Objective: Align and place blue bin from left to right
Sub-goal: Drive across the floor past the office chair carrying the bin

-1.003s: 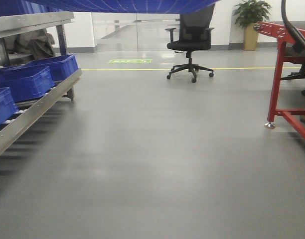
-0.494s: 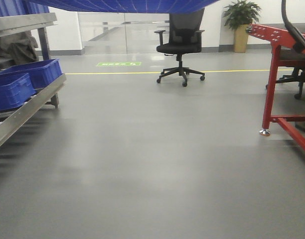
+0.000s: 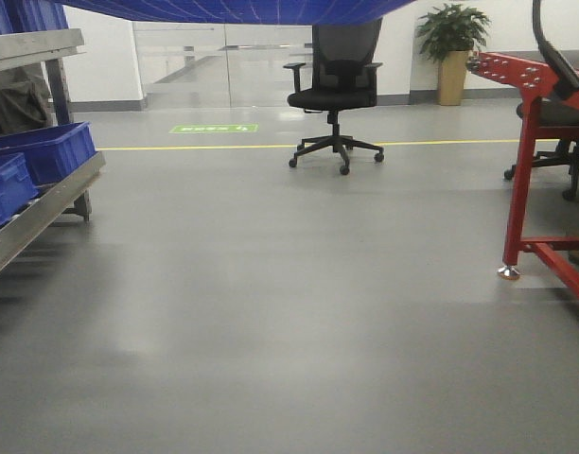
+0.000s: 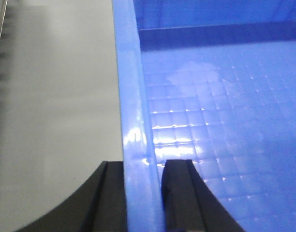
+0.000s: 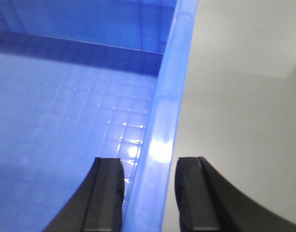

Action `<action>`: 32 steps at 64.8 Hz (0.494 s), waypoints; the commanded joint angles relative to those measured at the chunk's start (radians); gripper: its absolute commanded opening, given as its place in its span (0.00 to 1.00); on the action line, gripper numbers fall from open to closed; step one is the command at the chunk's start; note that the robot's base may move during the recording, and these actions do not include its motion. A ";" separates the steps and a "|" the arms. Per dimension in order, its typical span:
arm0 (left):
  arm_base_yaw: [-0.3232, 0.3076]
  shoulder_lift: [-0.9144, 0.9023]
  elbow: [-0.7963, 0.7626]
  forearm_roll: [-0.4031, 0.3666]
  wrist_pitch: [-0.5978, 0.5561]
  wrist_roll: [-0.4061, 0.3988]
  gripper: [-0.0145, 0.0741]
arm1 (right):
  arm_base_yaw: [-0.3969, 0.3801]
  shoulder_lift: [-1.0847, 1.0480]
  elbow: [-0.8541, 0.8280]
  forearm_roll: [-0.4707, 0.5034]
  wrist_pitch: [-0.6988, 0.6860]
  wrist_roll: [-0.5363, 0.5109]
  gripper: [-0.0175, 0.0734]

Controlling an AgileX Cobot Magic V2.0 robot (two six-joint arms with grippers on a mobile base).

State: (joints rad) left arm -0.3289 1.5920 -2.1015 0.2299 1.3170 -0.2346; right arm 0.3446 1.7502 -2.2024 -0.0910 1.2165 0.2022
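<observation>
On 1 blue bin (image 4: 225, 121): L gripper (image 4: 143, 166), R gripper (image 5: 148, 162), both clamped.

bin (image 4: 133, 96): blue, square-grid base | left pincer (image 4: 144, 193), right pincer (image 5: 150, 193): black | floor (image 3: 289, 312): grey, yellow line (image 3: 441, 144), green mark (image 3: 214, 129) | chair (image 3: 335, 85): black | frame (image 3: 521, 180): red | crates (image 3: 48, 151): blue | plant (image 3: 450, 24): green, tan pot (image 3: 450, 83)

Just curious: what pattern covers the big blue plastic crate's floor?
A grid of small squares on the blue plastic crate, clearest in the left wrist view.
</observation>
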 commanded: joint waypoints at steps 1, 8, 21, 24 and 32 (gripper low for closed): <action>-0.015 -0.029 -0.025 -0.060 -0.096 0.011 0.15 | 0.006 -0.008 -0.012 -0.009 -0.103 0.025 0.11; -0.015 -0.029 -0.025 -0.060 -0.096 0.011 0.15 | 0.006 -0.008 -0.012 -0.009 -0.103 0.025 0.11; -0.015 -0.029 -0.025 -0.060 -0.096 0.011 0.15 | 0.006 -0.008 -0.012 -0.009 -0.103 0.025 0.11; -0.015 -0.029 -0.025 -0.060 -0.096 0.011 0.15 | 0.006 -0.008 -0.012 -0.009 -0.103 0.025 0.11; -0.015 -0.029 -0.025 -0.060 -0.096 0.011 0.15 | 0.006 -0.008 -0.012 -0.009 -0.103 0.025 0.11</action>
State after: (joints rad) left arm -0.3289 1.5920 -2.1015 0.2299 1.3170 -0.2346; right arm 0.3446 1.7502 -2.2024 -0.0910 1.2165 0.2022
